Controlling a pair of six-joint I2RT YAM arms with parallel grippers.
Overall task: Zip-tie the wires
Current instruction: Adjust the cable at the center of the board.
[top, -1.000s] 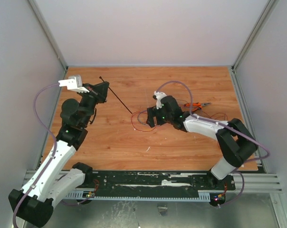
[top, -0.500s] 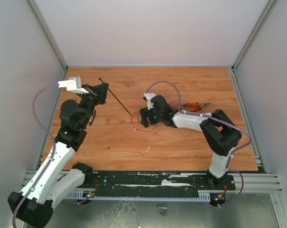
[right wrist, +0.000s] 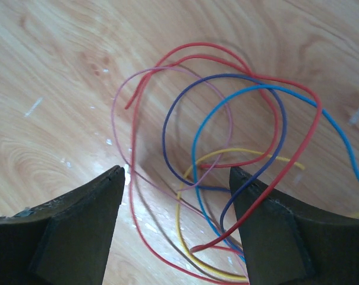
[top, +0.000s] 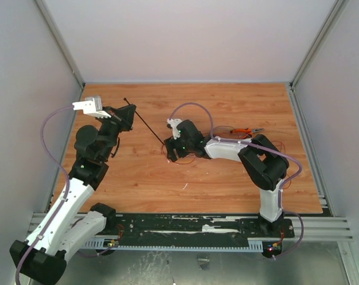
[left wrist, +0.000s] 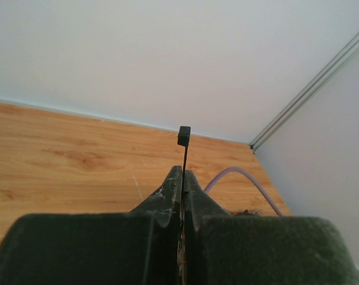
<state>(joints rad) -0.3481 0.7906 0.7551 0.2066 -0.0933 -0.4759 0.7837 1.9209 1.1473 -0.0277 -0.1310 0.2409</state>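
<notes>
Your left gripper [left wrist: 182, 181] pinches the thin black plastic zip tie [left wrist: 184, 155], small head past its tips; right gripper [right wrist: 176, 172] spread over thin looping red, blue, purple, pink, yellow wires [right wrist: 227, 161] on wooden bench [top: 138, 172]

The wires [right wrist: 218, 163] lie on the table [top: 138, 184], right of the zip tie [top: 150, 125].

Bright, even, diffuse light fills every view. Shadows on the bench [top: 227, 178] are faint and soft. The left fingers [left wrist: 161, 205] look dark and blurred up close. The wires [right wrist: 239, 151] are sharp in the right wrist view, beside pale glare on the wood.
</notes>
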